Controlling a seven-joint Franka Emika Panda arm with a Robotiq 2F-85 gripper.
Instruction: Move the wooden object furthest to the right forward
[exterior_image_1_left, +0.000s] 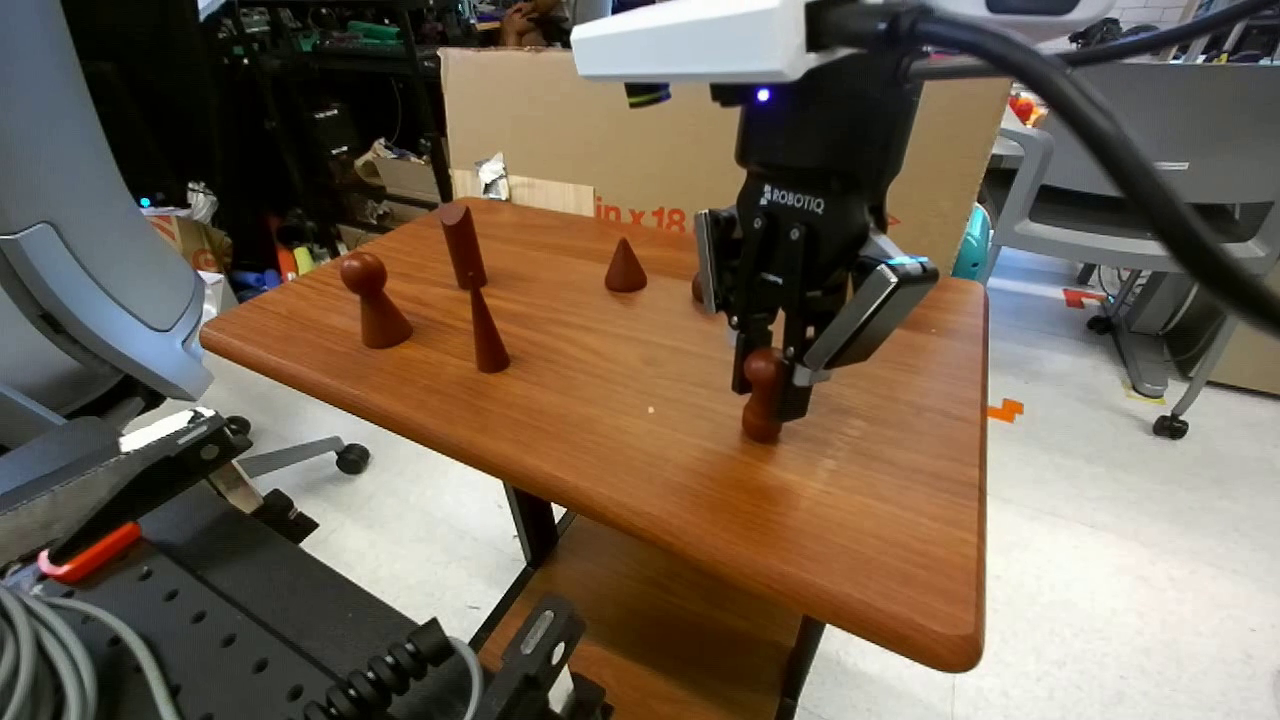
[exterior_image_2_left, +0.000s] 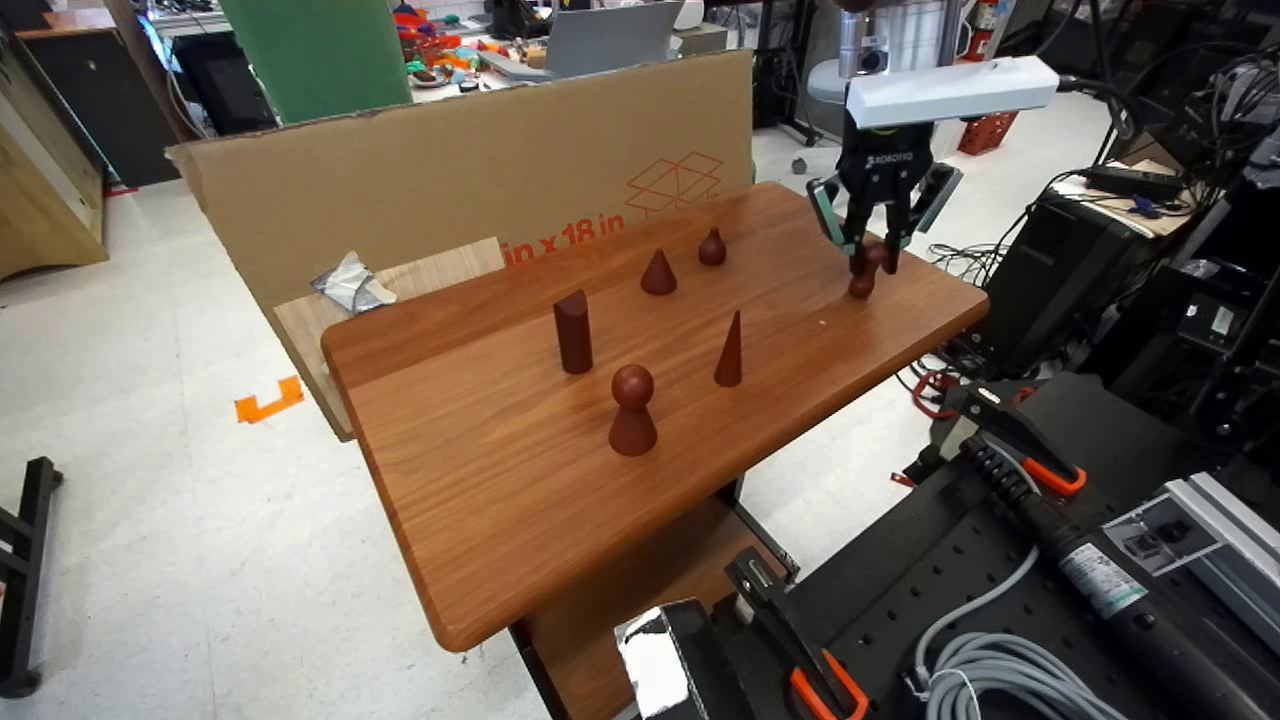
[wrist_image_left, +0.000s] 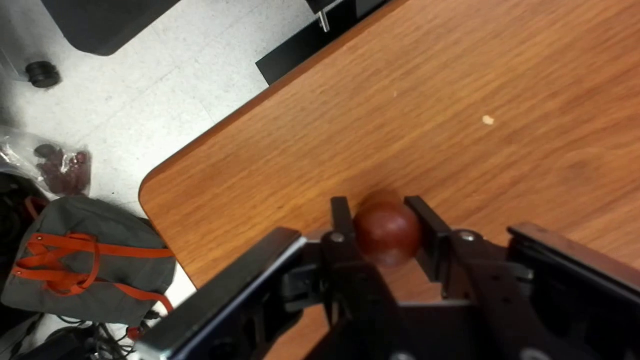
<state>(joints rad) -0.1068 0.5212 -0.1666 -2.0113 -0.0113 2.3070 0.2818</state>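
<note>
The wooden object, a reddish-brown peg with a round knob head, narrow neck and flared base, stands near the table's right end in an exterior view (exterior_image_1_left: 762, 425). It also shows in an exterior view (exterior_image_2_left: 862, 288), leaning slightly, and from above in the wrist view (wrist_image_left: 387, 232). My gripper (exterior_image_1_left: 766, 393) points down with its two fingers on either side of the peg, touching it at the head; it also shows in an exterior view (exterior_image_2_left: 874, 266) and the wrist view (wrist_image_left: 378, 202). The base touches the table (exterior_image_1_left: 880, 530).
A squat knobbed piece (exterior_image_2_left: 712, 250), a short cone (exterior_image_2_left: 659, 275), a tall thin cone (exterior_image_2_left: 730, 355), a slant-topped cylinder (exterior_image_2_left: 573, 338) and a larger knobbed piece (exterior_image_2_left: 633, 420) stand on the table. A cardboard sheet (exterior_image_2_left: 450, 170) stands along one long edge.
</note>
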